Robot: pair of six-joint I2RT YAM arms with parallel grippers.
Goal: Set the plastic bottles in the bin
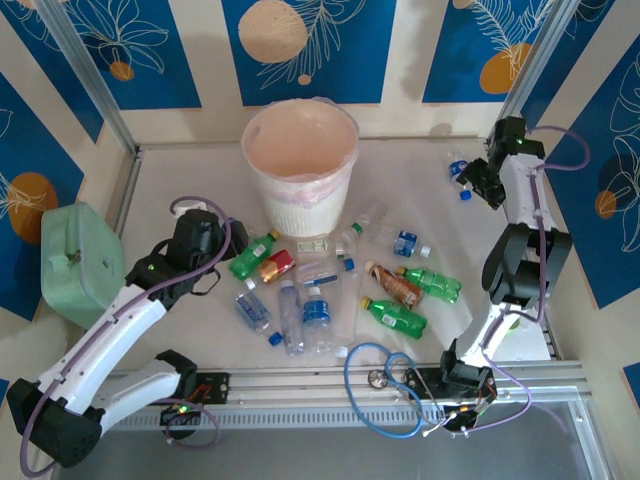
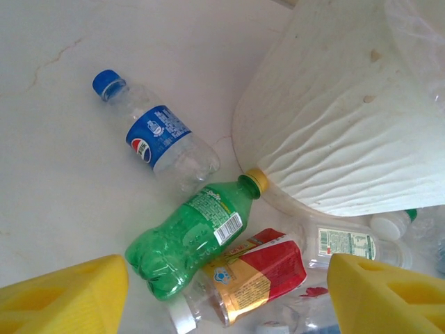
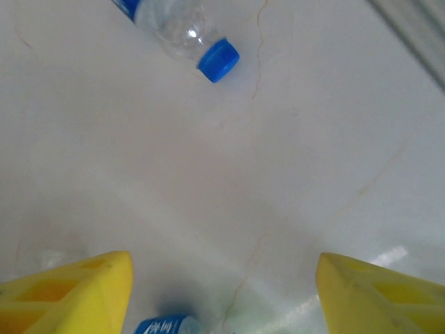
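The bin [image 1: 300, 165] stands at the back middle of the table, its ribbed white wall [image 2: 334, 125] close in the left wrist view. Plastic bottles lie scattered in front of it. My left gripper [image 1: 230, 250] is open beside the bin, its yellow fingers [image 2: 66, 296] straddling a green bottle [image 2: 188, 240] and a red-labelled bottle [image 2: 261, 275] without touching them. A clear blue-labelled bottle [image 2: 163, 139] lies further off. My right gripper [image 1: 472, 182] is open at the back right, above a blue-labelled bottle [image 3: 163, 325]; a blue-capped bottle [image 3: 188, 35] lies ahead.
A mint-green case [image 1: 75, 260] sits at the left edge. Two green bottles [image 1: 432, 283] and a brown one [image 1: 395, 285] lie right of centre. Blue cable loops [image 1: 385, 385] hang over the front rail. Metal frame posts stand at the back corners.
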